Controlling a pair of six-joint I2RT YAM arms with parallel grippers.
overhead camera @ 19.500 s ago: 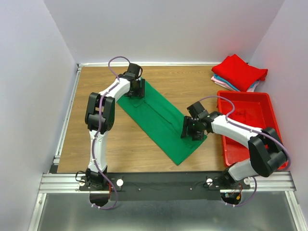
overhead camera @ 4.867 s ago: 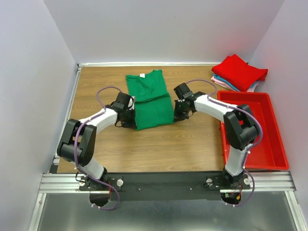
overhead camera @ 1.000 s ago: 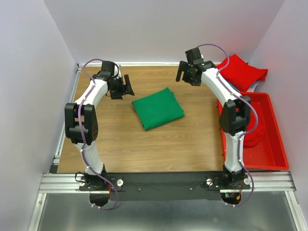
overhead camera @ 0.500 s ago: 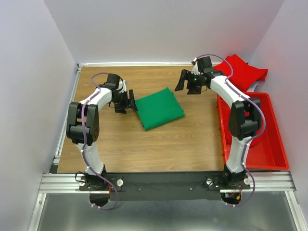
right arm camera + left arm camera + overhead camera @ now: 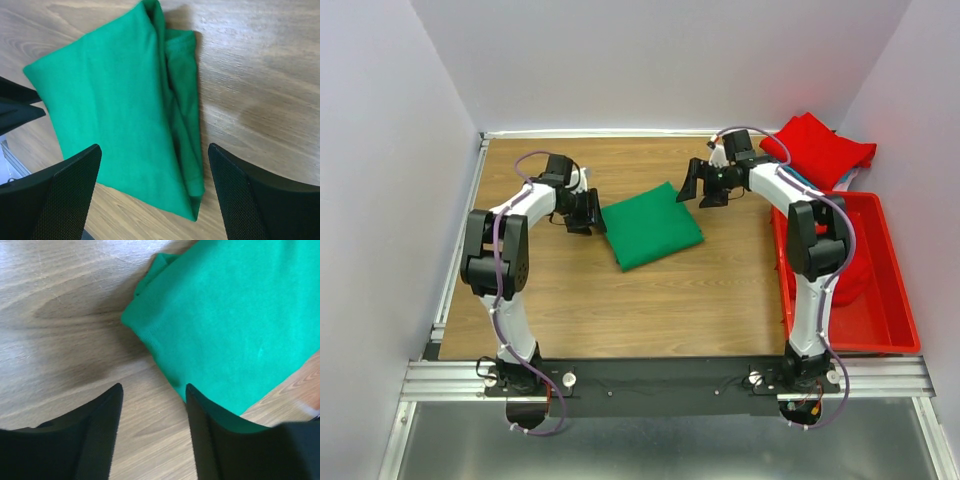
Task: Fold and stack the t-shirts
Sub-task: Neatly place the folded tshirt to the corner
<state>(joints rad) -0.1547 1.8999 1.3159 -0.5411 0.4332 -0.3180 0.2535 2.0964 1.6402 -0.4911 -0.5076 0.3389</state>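
Lying folded near the middle of the worktop (image 5: 560, 300), the green t-shirt (image 5: 648, 226) is a nearly square packet set askew. Its slightly longer edges run roughly from 8 o'clock to 2 o'clock in the top view. The left end effector (image 5: 588, 212) sits just beside its 9 o'clock edge, jaws apart with bare wood between them and one finger at the cloth's rim, holding nothing. The right end effector (image 5: 698, 186) hovers at the 1 o'clock corner, jaws wide and empty, framing the layered fold edge in its wrist view. The stack of folded t-shirts (image 5: 817, 148), red on top with pink and light blue beneath, lies at 2 o'clock from the green one, well apart, and the right arm is nearer to it. The red bin (image 5: 882, 300) at 3 o'clock has a red cloth lying in it, but the right arm hides part of the bin.
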